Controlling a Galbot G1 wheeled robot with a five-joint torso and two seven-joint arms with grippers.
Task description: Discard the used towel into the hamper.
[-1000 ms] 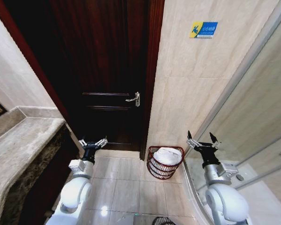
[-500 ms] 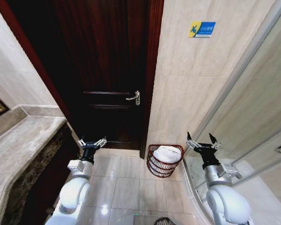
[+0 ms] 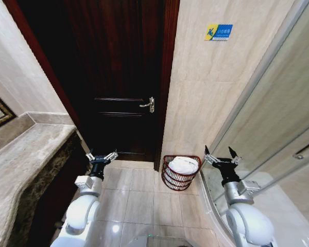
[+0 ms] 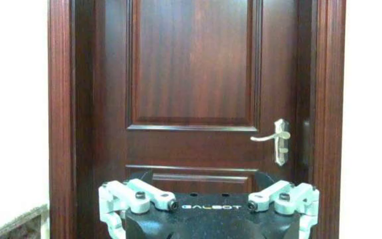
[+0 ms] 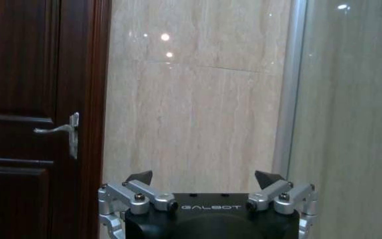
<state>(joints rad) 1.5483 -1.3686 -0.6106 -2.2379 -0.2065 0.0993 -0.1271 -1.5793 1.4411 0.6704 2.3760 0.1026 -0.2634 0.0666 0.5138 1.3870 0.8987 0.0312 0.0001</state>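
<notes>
The hamper, a small round reddish-brown open-weave basket, stands on the tiled floor against the beige wall just right of the door. A white towel lies bunched inside it. My left gripper hangs open and empty in front of the dark door, left of the hamper. My right gripper is open and empty too, to the right of the hamper beside the glass. In the left wrist view the left gripper faces the door; in the right wrist view the right gripper faces the beige wall.
A dark wooden door with a metal handle is shut straight ahead. A marble counter runs along the left. A glass shower partition closes the right side. Pale floor tiles lie between my arms.
The whole head view has shifted: door, wall sign and hamper sit a little higher and farther away, and more floor shows. Both grippers keep their open pose.
</notes>
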